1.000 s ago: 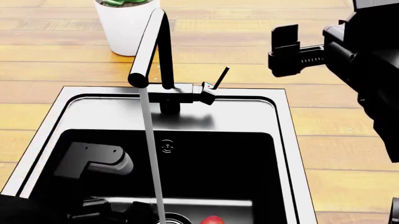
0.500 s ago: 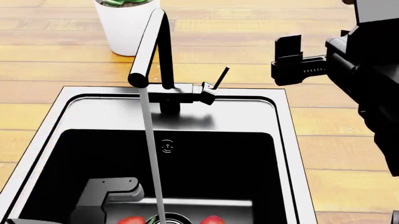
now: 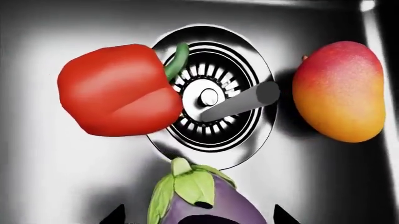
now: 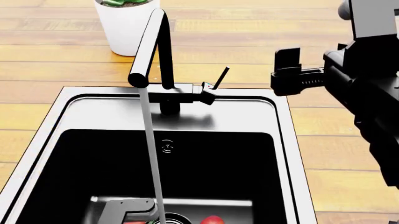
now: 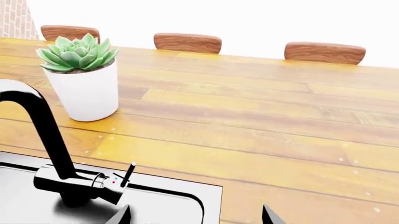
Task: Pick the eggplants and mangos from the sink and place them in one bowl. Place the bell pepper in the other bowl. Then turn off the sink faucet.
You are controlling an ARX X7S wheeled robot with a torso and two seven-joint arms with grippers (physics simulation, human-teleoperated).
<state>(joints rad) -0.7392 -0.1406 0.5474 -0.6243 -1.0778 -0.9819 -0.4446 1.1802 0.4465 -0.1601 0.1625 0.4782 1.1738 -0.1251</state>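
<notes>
A wooden counter (image 4: 56, 60) carries the sink (image 4: 249, 114), its faucet (image 4: 156, 56) running. On the sink floor the bell pepper (image 3: 118, 91) overlaps the drain (image 3: 212, 95), the mango (image 3: 339, 91) lies beside it, and the eggplant (image 3: 206, 200) sits between the left claw's (image 3: 196, 219) spread tips. The right claw (image 5: 194, 215), tips apart, hangs over the counter beyond the sink's right rim.

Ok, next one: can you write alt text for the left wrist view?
Looking straight down at the steel floor of the sink: a red bell pepper overlaps one edge of the round drain, a mango lies apart on its opposite side, and a purple eggplant with a green cap sits nearest the camera. A thin stream of water runs into the drain.
</notes>
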